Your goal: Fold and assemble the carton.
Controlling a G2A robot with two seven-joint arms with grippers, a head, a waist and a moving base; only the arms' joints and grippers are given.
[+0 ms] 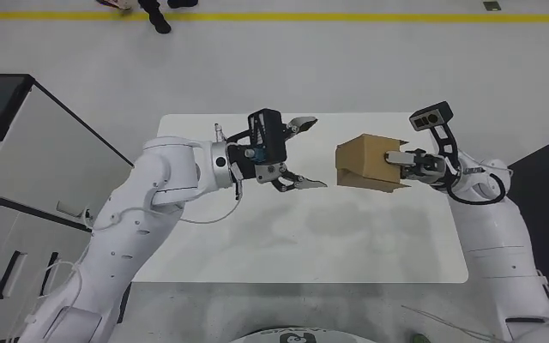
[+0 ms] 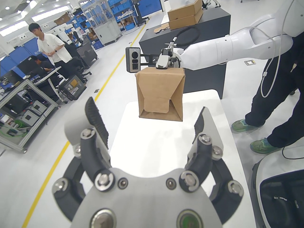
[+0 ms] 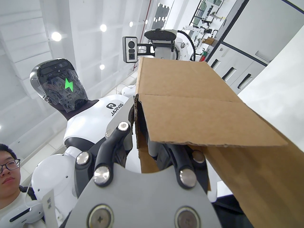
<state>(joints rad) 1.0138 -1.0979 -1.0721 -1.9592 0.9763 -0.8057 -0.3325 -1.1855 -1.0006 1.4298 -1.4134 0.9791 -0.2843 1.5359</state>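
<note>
A brown carton (image 1: 371,161) is held above the right half of the white table (image 1: 257,240), its folded-shut end (image 2: 159,109) facing my left gripper. My right gripper (image 1: 400,160) is shut on the carton's wall at the right side; in the right wrist view its fingers (image 3: 124,129) clamp the cardboard edge (image 3: 139,124), with a loose flap (image 3: 201,122) spreading over them. My left gripper (image 1: 307,153) hovers over the table's middle, open wide with nothing between its fingers (image 2: 96,119), a short gap away from the carton.
A white cabinet (image 1: 34,146) stands left of the table. In the left wrist view a black counter (image 2: 190,31) with stacked cartons stands beyond the table, and a person's legs (image 2: 268,110) are beside the table's edge.
</note>
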